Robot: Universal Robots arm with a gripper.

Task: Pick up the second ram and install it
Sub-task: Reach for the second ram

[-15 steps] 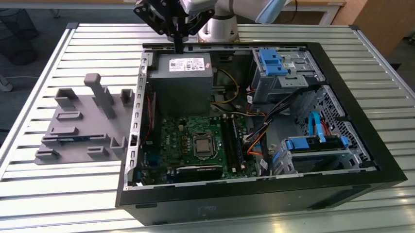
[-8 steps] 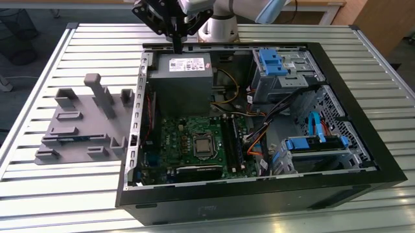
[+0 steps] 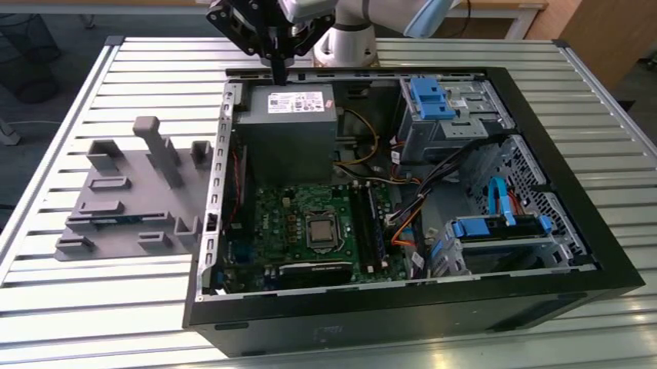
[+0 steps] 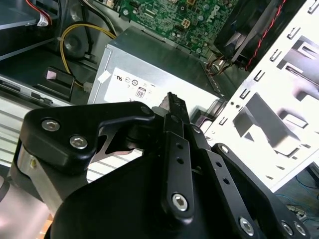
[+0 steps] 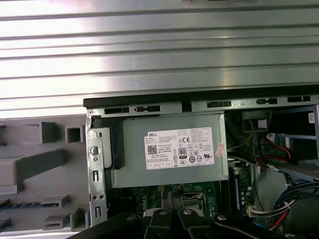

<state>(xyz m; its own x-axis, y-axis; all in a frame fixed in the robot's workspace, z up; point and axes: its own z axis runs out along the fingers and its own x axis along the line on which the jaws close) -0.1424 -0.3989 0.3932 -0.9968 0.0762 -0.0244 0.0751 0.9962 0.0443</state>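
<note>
Over grey sheet-metal PSU (image 3: 292, 134) | black hand (image 3: 278, 75) fingers pinched tight, holding nothing | thin green second ram (image 3: 115, 220) in grey plastic fixture (image 3: 154, 154) | slatted worktop (image 3: 82, 307)

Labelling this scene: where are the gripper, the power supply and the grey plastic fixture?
gripper (image 3: 278, 79): exterior view, between its fingertips.
power supply (image 3: 292, 137): exterior view, its grey face below the label.
grey plastic fixture (image 3: 128, 196): exterior view, its flat base.

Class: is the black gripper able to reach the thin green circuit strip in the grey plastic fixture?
Probably yes: the strip lies uncovered in the fixture, outside the black case the gripper hangs over.
</note>
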